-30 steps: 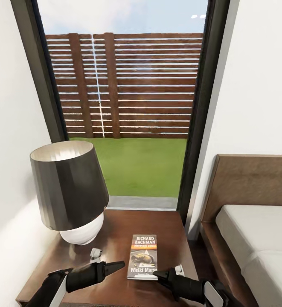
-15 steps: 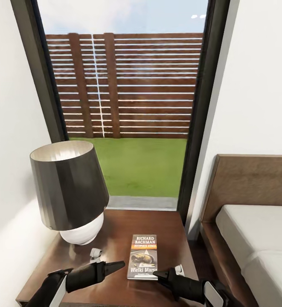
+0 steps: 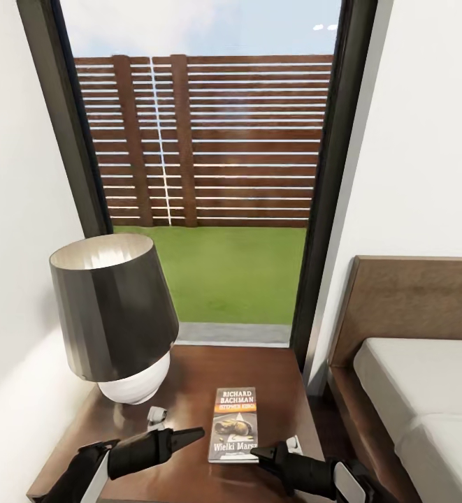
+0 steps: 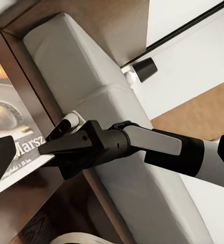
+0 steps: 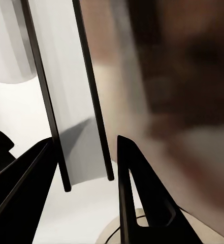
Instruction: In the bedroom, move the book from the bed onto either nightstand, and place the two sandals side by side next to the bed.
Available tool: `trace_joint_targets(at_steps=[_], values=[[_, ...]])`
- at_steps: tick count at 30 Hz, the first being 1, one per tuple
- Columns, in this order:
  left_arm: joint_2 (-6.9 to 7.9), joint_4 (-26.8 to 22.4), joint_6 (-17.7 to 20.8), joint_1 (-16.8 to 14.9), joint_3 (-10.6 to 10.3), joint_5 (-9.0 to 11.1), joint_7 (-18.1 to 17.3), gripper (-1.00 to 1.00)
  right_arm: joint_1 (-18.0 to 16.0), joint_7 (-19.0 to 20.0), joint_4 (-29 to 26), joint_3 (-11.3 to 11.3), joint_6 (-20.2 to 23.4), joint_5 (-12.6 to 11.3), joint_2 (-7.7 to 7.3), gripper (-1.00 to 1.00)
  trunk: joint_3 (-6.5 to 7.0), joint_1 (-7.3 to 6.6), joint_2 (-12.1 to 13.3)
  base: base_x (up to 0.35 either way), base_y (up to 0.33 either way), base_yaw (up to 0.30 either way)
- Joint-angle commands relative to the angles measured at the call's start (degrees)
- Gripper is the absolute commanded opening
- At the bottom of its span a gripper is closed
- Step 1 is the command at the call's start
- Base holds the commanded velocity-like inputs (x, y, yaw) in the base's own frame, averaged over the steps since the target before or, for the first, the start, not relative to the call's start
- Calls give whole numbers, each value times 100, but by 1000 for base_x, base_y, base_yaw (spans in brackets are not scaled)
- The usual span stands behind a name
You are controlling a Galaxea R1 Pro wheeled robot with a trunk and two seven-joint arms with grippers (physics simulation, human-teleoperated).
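Glossy brown nightstand (image 3: 189, 377) carries the book (image 3: 234, 423) flat beside the lamp (image 3: 115, 321). Our right hand (image 3: 265, 454), fingers spread and empty, hovers at its near corner; the left hand's (image 3: 196, 434) spread we cannot tell. We'd lift straight away, minding lamp and bed (image 3: 426, 391) edge.

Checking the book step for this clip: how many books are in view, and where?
1. The book lies flat on the nightstand, right of the lamp, with the right pincer at its near corner. Part of its cover also shows in the left wrist view.
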Motion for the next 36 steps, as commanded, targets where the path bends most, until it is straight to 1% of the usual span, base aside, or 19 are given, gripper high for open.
trace_joint_targets(at_steps=[1, 17, 18, 36], values=[[1, 0, 60, -2, 1, 11, -16, 100, -3, 8, -1, -4, 28, -11, -1, -100, -6, -1, -2, 0, 0, 0], [1, 2, 60, -2, 2, 11, -16, 100, -3, 8, -6, -4, 28, -11, 2, -100, -6, -1, -2, 0, 0, 0], [1, 2, 60, -2, 2, 12, -16, 100, -3, 8, -6, -4, 28, -11, 1, 100, -6, -1, -2, 0, 0, 0], [1, 2, 60, -3, 2, 4, -7, 100, -3, 4, -10, -4, 28, -11, 6, 100, -6, -1, -2, 0, 0, 0]])
